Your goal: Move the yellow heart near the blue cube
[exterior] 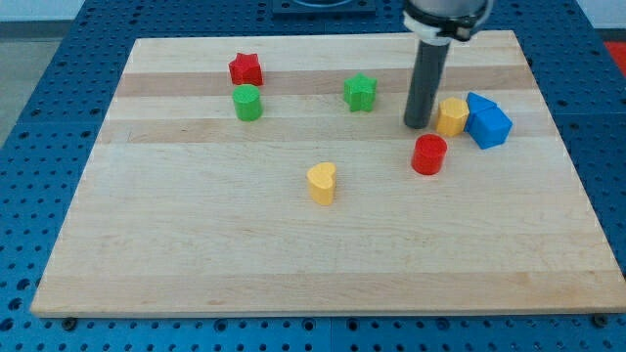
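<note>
My tip (419, 125) rests on the wooden tabletop (293, 264) in the upper right part of the view, at the bottom of a straight dark rod that hangs down from the arm at the view's top edge. There are no jaws on this arm (only the rod), so nothing is apart, together or clamped on anything. The yellow heart (322, 182) lies near the middle of the tabletop, well apart from my tip, below it and toward the view's left. The blue cube (490, 126) sits near the right edge, to the right of my tip, with a second blue block (476, 101) touching it from behind; the shape of that one is hard to make out. A yellow block (452, 115), rounded or many-sided, stands between my tip and the blue cube, just beside the tip and touching the blue pair. A red cylinder (428, 154) stands just below the tip, slightly to the right. Further left, a green star (360, 93) lies level with the rod, and a red star (245, 69) sits close above a green cylinder (247, 102) in the upper left.
</note>
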